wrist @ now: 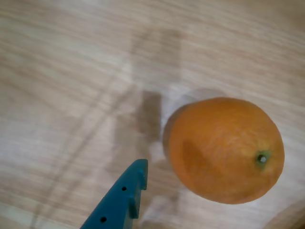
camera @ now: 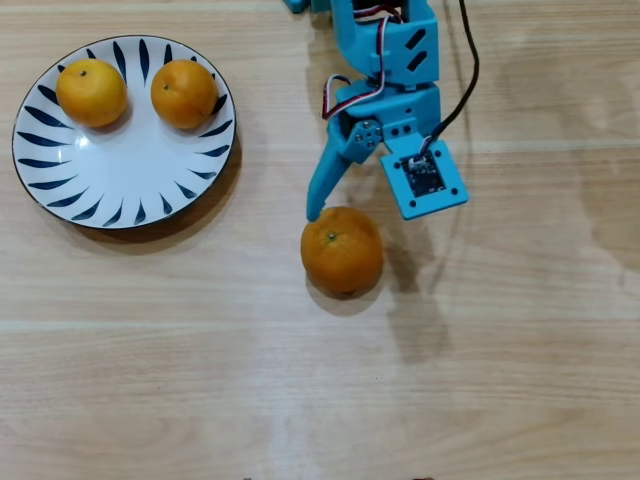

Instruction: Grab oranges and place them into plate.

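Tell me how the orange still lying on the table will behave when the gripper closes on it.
The large orange is round and rests freely on smooth wood, so a one-sided nudge from the finger would probably roll it. Its dimpled peel in the wrist view should offer fair grip. Being bigger than the two on the plate, it likely needs a wide opening.

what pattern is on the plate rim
Dark blue petal-like strokes on white around the plate, clearest in the overhead view.

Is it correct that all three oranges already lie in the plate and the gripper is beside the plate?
Not quite. The overhead view shows only two oranges in the plate. The third orange lies on the table, and the gripper is beside that one, not the plate.
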